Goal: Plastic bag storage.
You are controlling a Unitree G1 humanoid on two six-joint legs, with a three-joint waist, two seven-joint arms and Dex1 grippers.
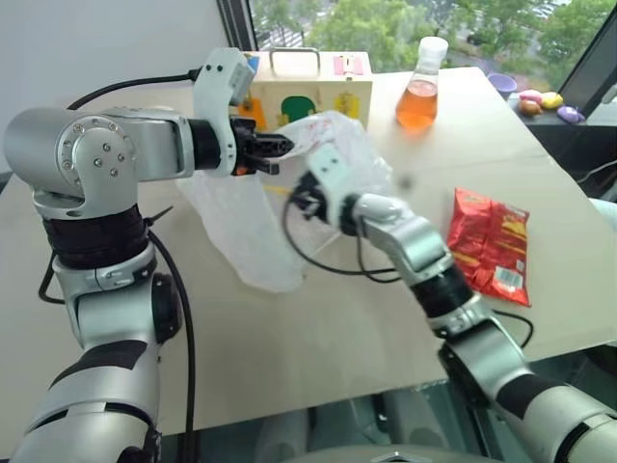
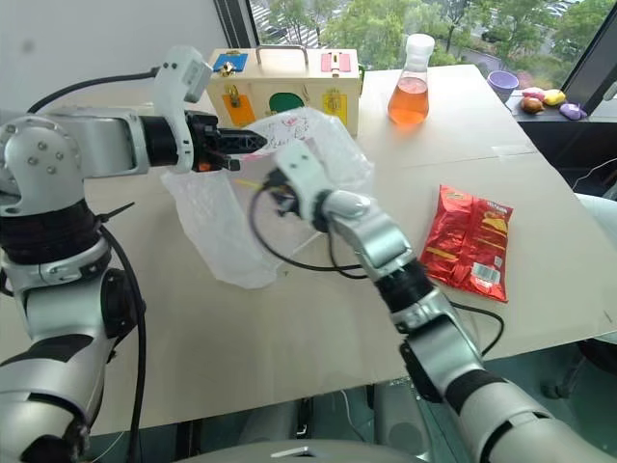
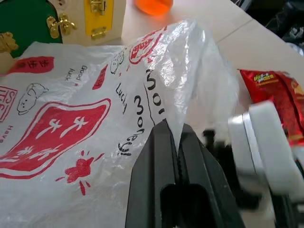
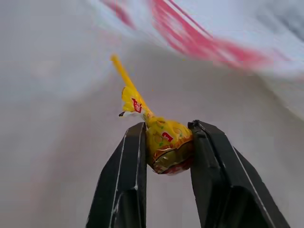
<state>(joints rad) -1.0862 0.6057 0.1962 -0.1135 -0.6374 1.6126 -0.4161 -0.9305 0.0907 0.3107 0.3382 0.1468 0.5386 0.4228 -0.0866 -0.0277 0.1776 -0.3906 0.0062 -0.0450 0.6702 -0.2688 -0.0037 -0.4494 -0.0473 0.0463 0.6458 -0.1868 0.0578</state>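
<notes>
**Bag held aloft as a lollipop goes between the jaws**

A pale wooden surface (image 1: 318, 328) beside a window with green trees beyond carries the scene. The left gripper (image 1: 281, 148) has its jaws pressed together on a fold at the upper edge of the plastic bag (image 1: 246, 227), a crinkly translucent white carrier printed with red logos and black lettering. The bag hangs from that pinch, its lower part draped down onto the surface in front of a wooden box (image 1: 308, 92) with a metal handle, brass latches and coloured panels. The left wrist view shows the film drawn up in a ridge between the two black fingers (image 3: 156, 161).

The right gripper (image 4: 166, 142), reaching in from the right just beside the bag, pinches a lollipop (image 4: 164, 145) in a yellow and red wrapper, its yellow stick (image 4: 121, 71) pointing away from the jaws toward the blurred film of the bag. In the head views that gripper sits close under the left one, against the bag's raised part.

Well apart to the right lies a shiny red snack packet (image 1: 490, 249), flat on the surface. A flask of orange liquid (image 1: 420, 89) stands behind, near the box. Small coloured toys (image 1: 540, 100) rest at the far right corner
</notes>
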